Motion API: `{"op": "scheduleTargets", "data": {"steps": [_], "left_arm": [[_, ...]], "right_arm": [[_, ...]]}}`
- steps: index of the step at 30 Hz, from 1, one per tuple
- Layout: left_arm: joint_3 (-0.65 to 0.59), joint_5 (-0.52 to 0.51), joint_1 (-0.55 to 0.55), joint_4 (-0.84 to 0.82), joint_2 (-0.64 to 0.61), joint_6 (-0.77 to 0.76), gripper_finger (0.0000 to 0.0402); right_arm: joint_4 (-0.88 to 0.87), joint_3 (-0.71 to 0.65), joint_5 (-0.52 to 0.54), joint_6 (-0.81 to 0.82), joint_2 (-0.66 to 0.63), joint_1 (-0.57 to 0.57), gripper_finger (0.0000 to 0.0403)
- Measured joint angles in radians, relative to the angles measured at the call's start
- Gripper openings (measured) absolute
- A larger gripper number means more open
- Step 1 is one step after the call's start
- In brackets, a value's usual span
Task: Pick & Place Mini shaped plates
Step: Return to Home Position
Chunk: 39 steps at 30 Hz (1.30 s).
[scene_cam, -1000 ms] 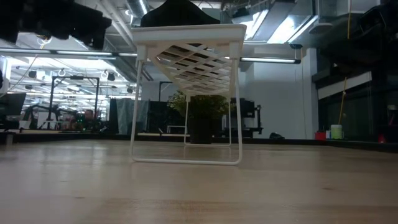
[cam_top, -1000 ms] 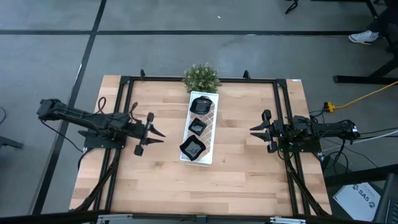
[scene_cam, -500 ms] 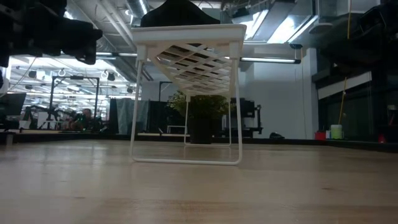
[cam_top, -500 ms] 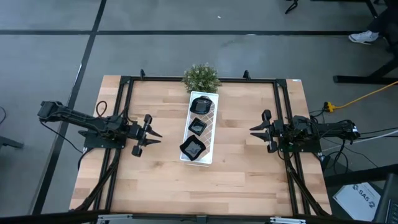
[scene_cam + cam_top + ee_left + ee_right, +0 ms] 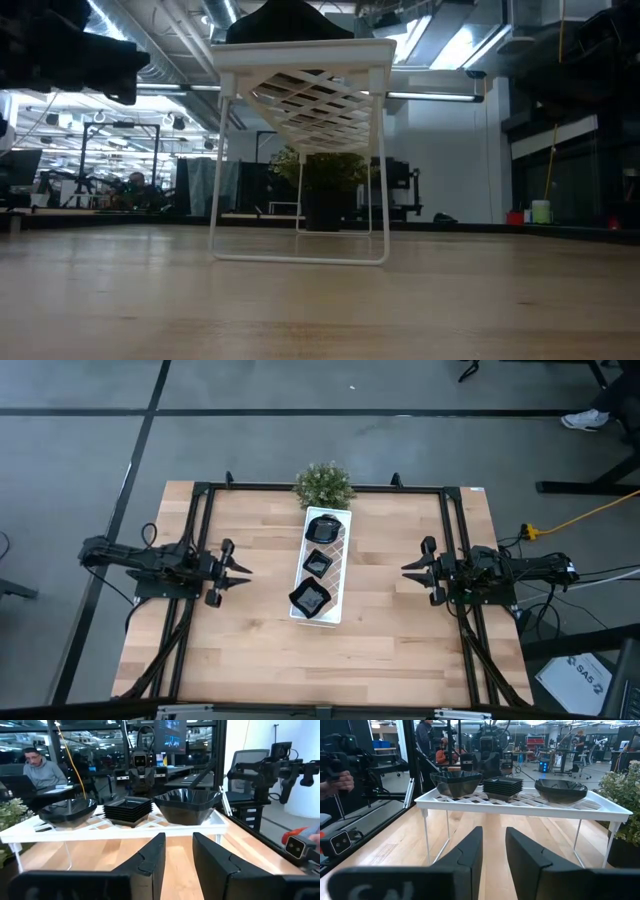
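Your left gripper (image 5: 243,568), jaws slightly parted and empty, hangs over the left side of the pale wooden table (image 5: 400,640). Your right gripper (image 5: 407,570), equally parted and empty, hangs near its right edge. The glossy black mini shaped plates (image 5: 318,564) sit in three groups on the long white lattice shelf (image 5: 341,565) at the table's middle. The step appears to be the return home, which calls only for parking both arms clear.

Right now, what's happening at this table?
Nothing is being held. The left hand sits open and empty over the table's left side. The right hand sits open and empty over its right side. Both face the white shelf in the middle. It carries black plates: one dish nearest the plant, a square stack mid-shelf, and a larger dish at the other end.
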Motion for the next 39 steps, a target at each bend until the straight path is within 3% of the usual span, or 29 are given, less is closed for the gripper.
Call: {"op": "scheduleTargets", "data": {"steps": [2, 6, 39], "left_arm": [[0.000, -0.001, 0.000, -0.070, -0.062, 0.000, 0.0093], [0.003, 0.006, 0.000, -0.125, -0.071, 0.008, 0.0095], [0.005, 0.026, 0.004, -0.132, -0.051, 0.042, 0.0092]], "right_arm": [[0.000, 0.000, 0.000, 0.000, 0.000, 0.000, 0.0085], [0.000, 0.000, 0.000, 0.000, 0.000, 0.000, 0.0085], [-0.001, 0.000, 0.000, 0.000, 0.000, 0.000, 0.0085]]}}
